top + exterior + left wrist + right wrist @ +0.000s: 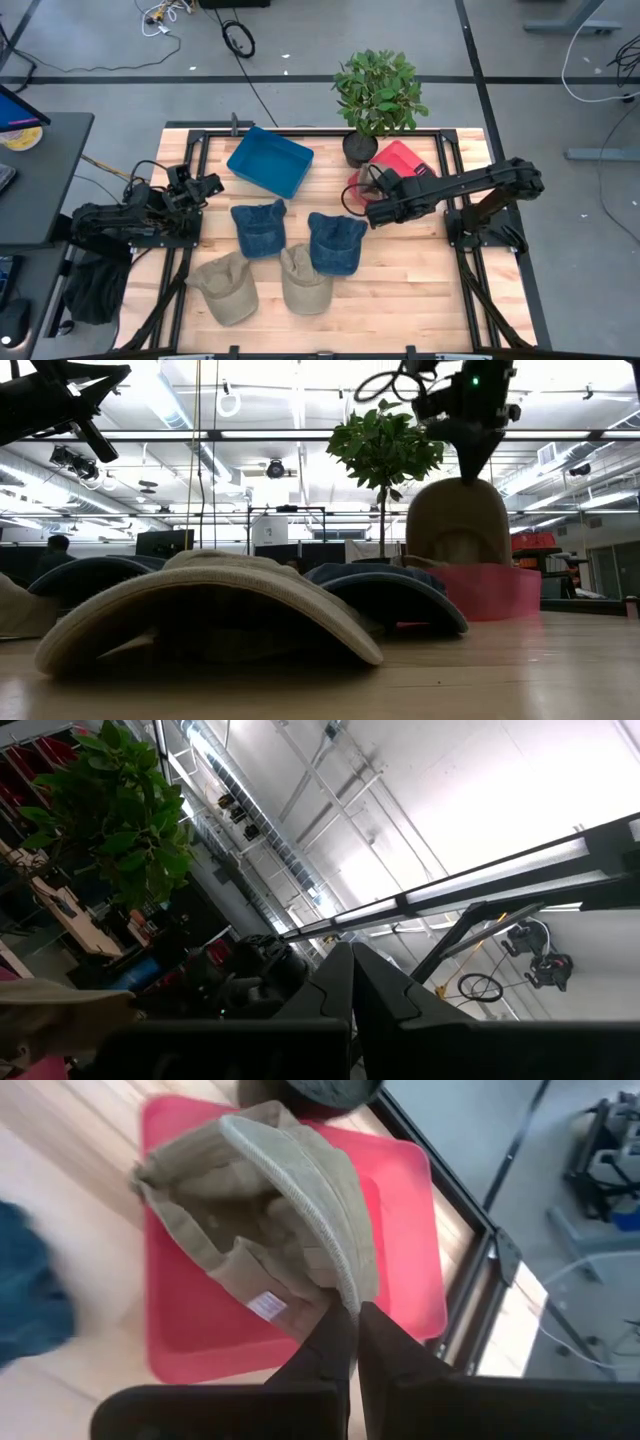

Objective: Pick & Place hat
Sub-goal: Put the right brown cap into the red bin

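Right gripper (348, 1320) holds a tan hat (270, 1200) over the red bin (400, 1230), ready to drop it.

Its jaws are pinched on the hat's brim edge, and the hat hangs above the bin's left side, beside the plant (378, 95). To finish well, I judge it should lower until the crown sits inside the bin's walls, then spread the jaws and lift straight up so the brim does not snag. The left gripper (205, 187) waits at the table's left edge, jaws pressed together. Two blue hats (260, 228) and two tan ones (305, 280) remain on the table.
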Controlling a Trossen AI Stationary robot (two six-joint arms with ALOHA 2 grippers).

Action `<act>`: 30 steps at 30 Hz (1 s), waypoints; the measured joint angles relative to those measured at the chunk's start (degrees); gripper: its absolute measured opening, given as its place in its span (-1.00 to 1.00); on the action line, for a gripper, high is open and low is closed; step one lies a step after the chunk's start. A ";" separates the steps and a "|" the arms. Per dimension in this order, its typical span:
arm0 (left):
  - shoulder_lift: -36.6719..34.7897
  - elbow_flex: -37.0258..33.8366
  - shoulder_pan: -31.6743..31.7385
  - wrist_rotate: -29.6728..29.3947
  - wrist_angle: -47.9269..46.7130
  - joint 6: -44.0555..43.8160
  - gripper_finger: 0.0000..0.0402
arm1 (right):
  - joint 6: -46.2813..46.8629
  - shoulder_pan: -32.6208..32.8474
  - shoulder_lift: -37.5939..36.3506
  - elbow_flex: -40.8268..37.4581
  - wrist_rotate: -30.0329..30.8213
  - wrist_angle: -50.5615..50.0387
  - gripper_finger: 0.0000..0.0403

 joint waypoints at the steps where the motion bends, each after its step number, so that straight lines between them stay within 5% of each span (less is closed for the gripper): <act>1: 0.00 0.00 0.01 0.00 0.00 0.00 -0.99 | 0.08 -0.30 -0.02 -0.80 0.04 -0.02 -1.00; 23: 0.00 0.00 0.01 0.02 -0.07 0.00 -0.99 | -4.16 -3.60 -0.02 -7.49 6.93 -0.09 -1.00; 30: 0.00 0.00 0.02 0.02 -0.21 -1.87 -0.99 | -13.98 -3.13 0.06 -7.49 16.36 -0.11 -1.00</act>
